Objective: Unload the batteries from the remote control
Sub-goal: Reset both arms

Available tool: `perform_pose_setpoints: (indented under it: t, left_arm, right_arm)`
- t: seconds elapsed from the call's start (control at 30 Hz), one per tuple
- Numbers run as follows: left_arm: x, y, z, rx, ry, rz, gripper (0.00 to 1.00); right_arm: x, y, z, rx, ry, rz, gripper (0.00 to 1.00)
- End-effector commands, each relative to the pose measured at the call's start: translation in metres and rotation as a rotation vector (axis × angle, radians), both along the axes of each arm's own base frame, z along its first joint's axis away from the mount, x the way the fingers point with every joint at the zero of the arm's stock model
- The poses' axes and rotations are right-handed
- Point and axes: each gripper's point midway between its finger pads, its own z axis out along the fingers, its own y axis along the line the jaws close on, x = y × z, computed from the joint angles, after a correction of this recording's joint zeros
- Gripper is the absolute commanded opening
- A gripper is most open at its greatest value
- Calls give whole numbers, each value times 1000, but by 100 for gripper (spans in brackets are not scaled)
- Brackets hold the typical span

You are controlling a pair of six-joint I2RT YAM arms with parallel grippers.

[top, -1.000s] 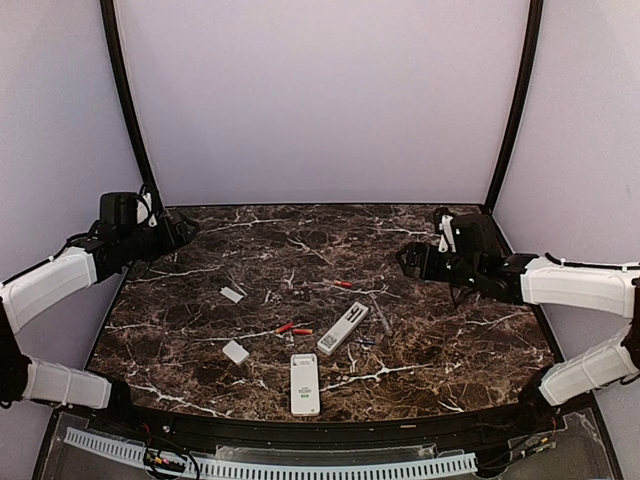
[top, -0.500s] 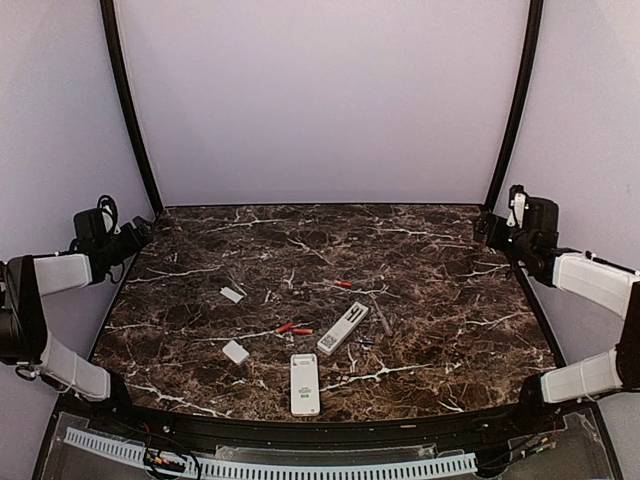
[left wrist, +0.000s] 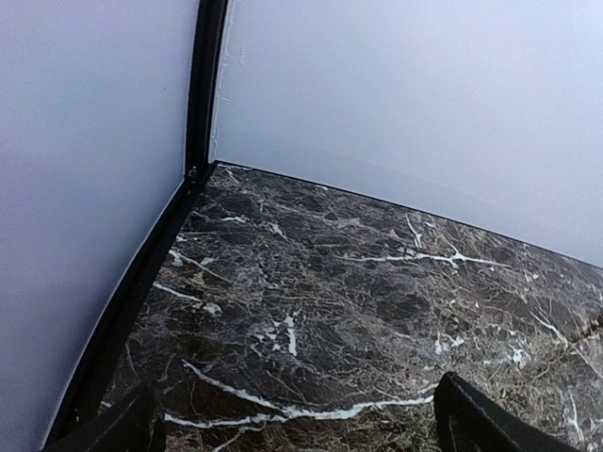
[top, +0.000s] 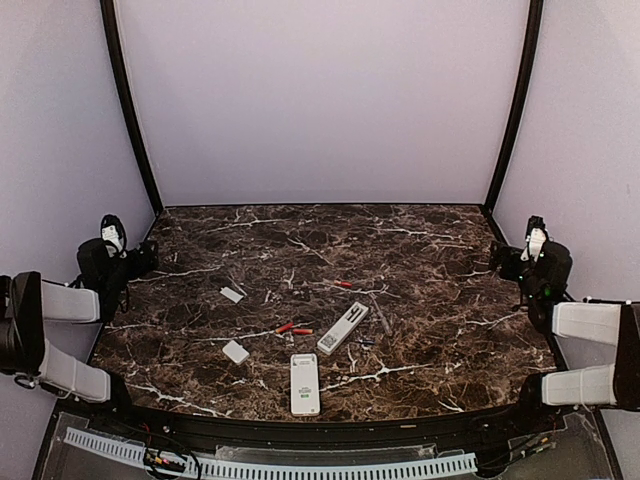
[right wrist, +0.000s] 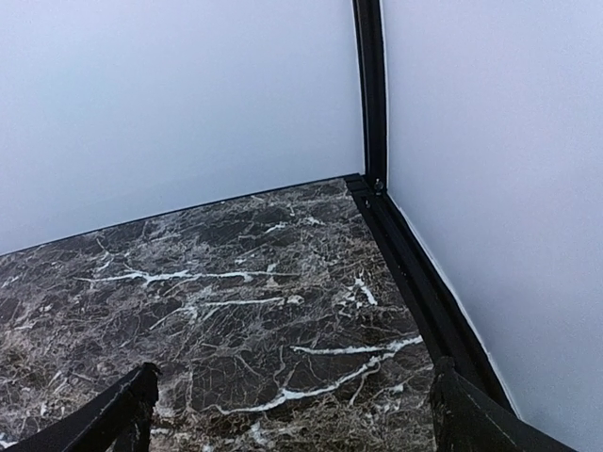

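Note:
Two white remotes lie near the table's front middle in the top view: one upright (top: pixel 305 384), one tilted (top: pixel 342 328). Red batteries lie loose on the marble: one (top: pixel 343 284) behind the tilted remote, two (top: pixel 293 328) to its left. Small darker cells (top: pixel 366 341) lie to its right. My left gripper (top: pixel 143 258) is at the left table edge, open and empty (left wrist: pixel 292 443). My right gripper (top: pixel 503 260) is at the right edge, open and empty (right wrist: pixel 287 433). Both wrist views show only bare marble and walls.
Two small flat white covers lie left of the remotes, one (top: pixel 232 294) farther back and one (top: pixel 236 351) nearer. Black corner posts (left wrist: pixel 200 85) (right wrist: pixel 369 89) and purple walls close in the table's back and sides.
Both arms have drawn back from over the table to its left and right edges. The remotes, batteries and covers have not moved.

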Motion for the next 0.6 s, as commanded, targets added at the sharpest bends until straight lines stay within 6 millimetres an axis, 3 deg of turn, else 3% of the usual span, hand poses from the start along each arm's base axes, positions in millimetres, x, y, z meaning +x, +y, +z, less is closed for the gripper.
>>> perform_pose_setpoints:
  t: [0.0,0.17,0.57]
  left_arm:
    - [4,-20,18,132,-108,-67,99]
    - [15,-28,5,181,-47,-81,99]
    - [16,-28,6,175,-56,-61,99]
  right_arm:
    - [1,-3,26,-60,-160,-9,99]
    - [-2,-2,26,-62,-167,-8,99]
    - [-5,-3,27,-64,-179,-12,99]
